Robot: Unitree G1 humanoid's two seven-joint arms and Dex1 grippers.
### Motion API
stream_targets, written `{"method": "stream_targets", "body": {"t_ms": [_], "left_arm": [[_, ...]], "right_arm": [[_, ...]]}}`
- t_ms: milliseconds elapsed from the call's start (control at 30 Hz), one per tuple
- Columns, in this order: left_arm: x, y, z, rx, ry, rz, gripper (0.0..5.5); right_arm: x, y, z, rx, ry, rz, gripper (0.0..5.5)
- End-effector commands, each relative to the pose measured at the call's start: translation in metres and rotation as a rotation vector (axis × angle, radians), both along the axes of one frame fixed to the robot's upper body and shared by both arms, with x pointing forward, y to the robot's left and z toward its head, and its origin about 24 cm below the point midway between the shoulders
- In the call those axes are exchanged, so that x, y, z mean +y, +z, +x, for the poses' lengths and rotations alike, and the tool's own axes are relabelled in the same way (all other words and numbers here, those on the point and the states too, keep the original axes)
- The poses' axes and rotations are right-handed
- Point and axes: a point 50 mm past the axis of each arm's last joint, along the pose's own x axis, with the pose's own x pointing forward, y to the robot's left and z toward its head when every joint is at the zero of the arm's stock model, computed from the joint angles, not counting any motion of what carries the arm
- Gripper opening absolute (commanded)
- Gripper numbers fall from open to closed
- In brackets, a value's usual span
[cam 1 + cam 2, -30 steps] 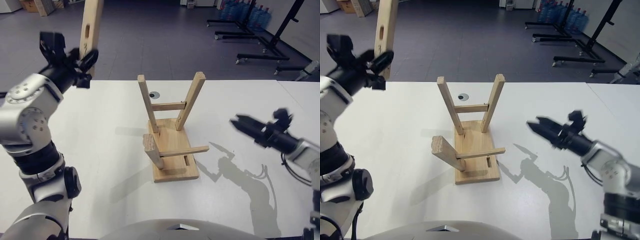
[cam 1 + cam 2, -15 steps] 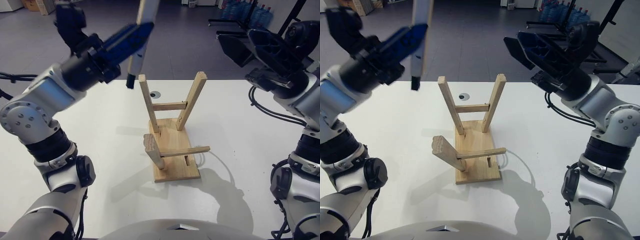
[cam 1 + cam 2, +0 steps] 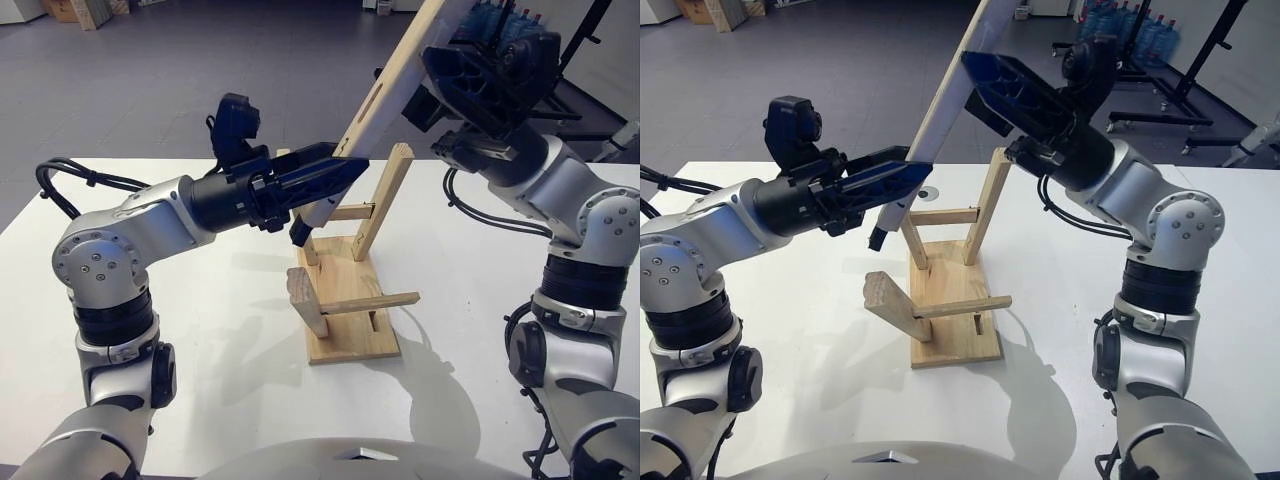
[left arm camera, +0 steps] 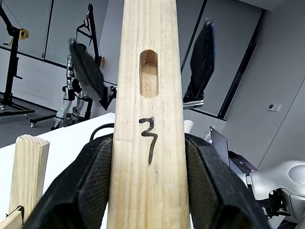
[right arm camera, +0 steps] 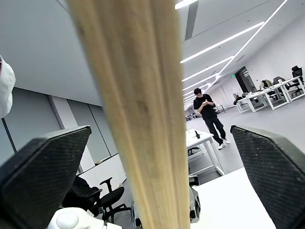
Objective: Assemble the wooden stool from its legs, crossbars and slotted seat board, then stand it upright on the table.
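Left eye view: the half-built stool sits at the middle of the white table (image 3: 200, 330). Its slotted seat board (image 3: 352, 345) lies flat, with two pale wooden legs (image 3: 384, 198) standing at its 12 o'clock end, joined by a crossbar (image 3: 338, 212). A third leg (image 3: 305, 298) leans at its 9 o'clock edge and carries a second crossbar (image 3: 372, 301) pointing to 3 o'clock.

The loose leg (image 3: 400, 72) is a pale bar with a routed slot and a hand-drawn 3. It hangs above the stool, slanting from 7 o'clock up to 1 o'clock.

The left arm reaches in from 9 o'clock, nearly level, and the left gripper (image 3: 332, 172) is clamped on the loose leg's lower part, pads (image 4: 93, 179) pressed to both sides. The right arm bends in from 3 o'clock. The right gripper (image 5: 159, 143) is spread wide astride the upper part, and I see clear gaps between its pads (image 5: 43, 176) and the wood.

Half a second ago the loose leg stood almost upright at the stool's 11 o'clock; it now tilts over the stool. The right gripper, then off at 2 o'clock, has come round it.
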Motion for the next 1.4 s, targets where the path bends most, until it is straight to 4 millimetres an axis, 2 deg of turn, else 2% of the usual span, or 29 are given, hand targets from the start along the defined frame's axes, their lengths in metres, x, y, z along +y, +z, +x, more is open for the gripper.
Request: {"method": "stream_targets", "body": {"t_ms": [33,400,633,1000,1233,1267,1400], "left_arm": [[0.000,-0.003,-0.002,-0.019,0.010,0.021,2.05],[-0.004,-0.008,-0.005,-0.028,0.003,0.032,2.05],[-0.005,-0.010,-0.004,-0.035,0.009,0.035,2.05],[-0.004,-0.010,-0.004,-0.046,0.012,0.042,2.05],[-0.004,-0.011,-0.002,-0.043,0.018,0.048,2.05],[-0.003,-0.012,-0.001,-0.036,0.021,0.050,2.41],[-0.002,-0.012,-0.002,-0.030,0.021,0.045,3.01]], "right_arm": [[0.004,0.011,-0.004,-0.032,0.019,0.027,5.40],[0.016,0.008,-0.006,-0.012,0.047,0.039,5.40],[0.021,0.007,-0.007,-0.007,0.050,0.036,4.06],[0.018,0.007,-0.006,-0.005,0.038,0.053,2.25],[0.018,0.004,-0.007,-0.004,0.027,0.050,2.23],[0.017,0.003,-0.007,-0.005,0.021,0.049,2.23],[0.015,0.001,-0.007,-0.008,-0.001,0.045,2.10]]}}
